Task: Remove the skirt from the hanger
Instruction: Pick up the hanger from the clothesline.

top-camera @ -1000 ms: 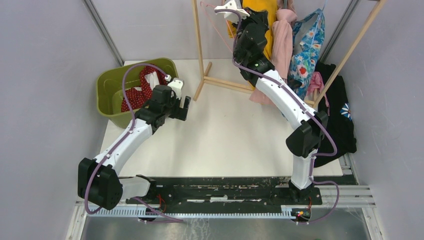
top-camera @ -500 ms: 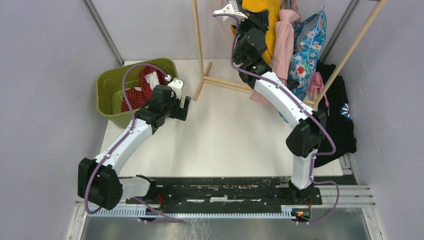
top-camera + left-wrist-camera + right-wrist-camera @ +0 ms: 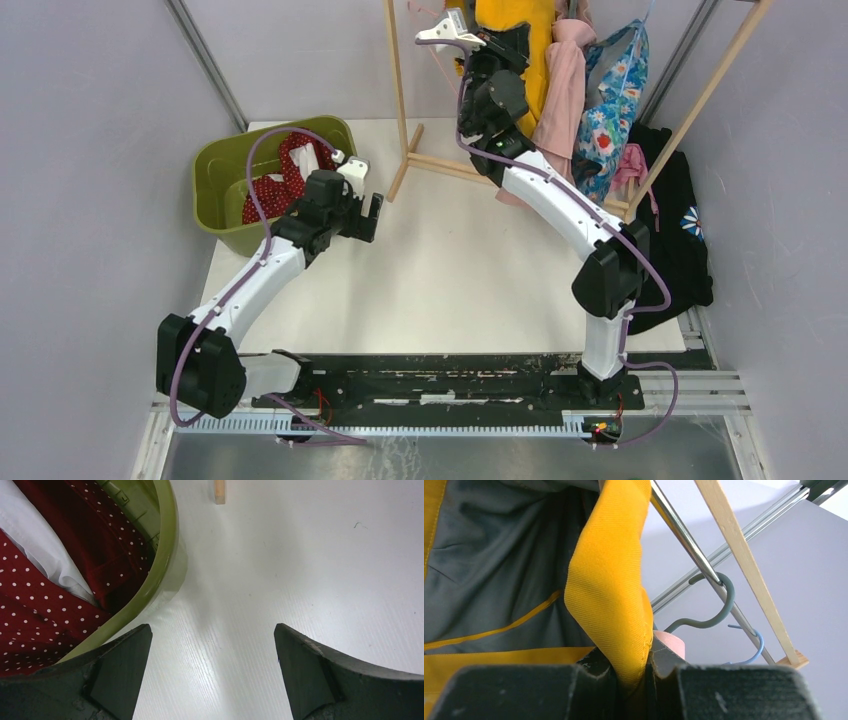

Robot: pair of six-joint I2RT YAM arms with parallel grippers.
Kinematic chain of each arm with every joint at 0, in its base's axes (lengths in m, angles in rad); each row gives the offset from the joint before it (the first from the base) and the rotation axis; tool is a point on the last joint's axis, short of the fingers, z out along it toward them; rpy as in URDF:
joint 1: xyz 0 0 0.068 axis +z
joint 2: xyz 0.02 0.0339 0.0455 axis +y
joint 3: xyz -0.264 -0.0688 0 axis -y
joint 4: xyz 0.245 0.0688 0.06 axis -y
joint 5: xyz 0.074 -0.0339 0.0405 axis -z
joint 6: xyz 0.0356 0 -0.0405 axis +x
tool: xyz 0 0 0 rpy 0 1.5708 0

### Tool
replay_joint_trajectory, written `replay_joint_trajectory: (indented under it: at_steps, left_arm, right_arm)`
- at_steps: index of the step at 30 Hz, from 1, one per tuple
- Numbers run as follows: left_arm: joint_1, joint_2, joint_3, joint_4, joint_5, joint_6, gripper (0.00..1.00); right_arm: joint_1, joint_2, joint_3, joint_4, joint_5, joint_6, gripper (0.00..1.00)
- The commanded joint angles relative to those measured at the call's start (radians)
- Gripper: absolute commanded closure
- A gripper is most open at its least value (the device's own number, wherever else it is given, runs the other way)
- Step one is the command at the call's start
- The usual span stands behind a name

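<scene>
The yellow skirt [image 3: 515, 35] hangs at the top of the wooden rack, its grey lining showing in the right wrist view [image 3: 499, 565]. My right gripper [image 3: 636, 672] is shut on a yellow fold of the skirt [image 3: 609, 590], high at the rack [image 3: 500, 45]. A grey-green hanger hook [image 3: 716, 610] sits on the metal rail [image 3: 684, 535] just behind. My left gripper [image 3: 212, 665] is open and empty, low over the white table beside the green bin [image 3: 162, 565], also seen from above [image 3: 365, 210].
The green bin [image 3: 225, 165] at the left holds red polka-dot cloth [image 3: 270, 190]. The wooden rack [image 3: 400, 100] carries pink [image 3: 560, 80] and blue floral [image 3: 610, 100] garments; a black garment [image 3: 680, 220] lies on the table at the right. A blue hanger hook [image 3: 751, 650] is on the rail.
My right gripper has barely moved, still holding the yellow skirt. The left arm has not moved.
</scene>
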Motion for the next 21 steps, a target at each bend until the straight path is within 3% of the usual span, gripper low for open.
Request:
replay_joint_trajectory:
  at_steps: [1,10,21]
  left_arm:
    - [-0.003,0.010,0.016,0.042,0.030,0.002,0.01]
    - [-0.002,0.001,0.010,0.038,0.037,-0.002,0.01]
    - [-0.004,-0.003,0.013,0.039,0.050,-0.004,0.01]
  right_arm:
    - [0.030,-0.147,0.010,0.250,-0.077,-0.024,0.99]
    - [0.040,-0.197,-0.116,0.266,-0.026,0.004,0.99]
    - [0.052,-0.297,-0.305,0.100,0.087,0.191,0.99]
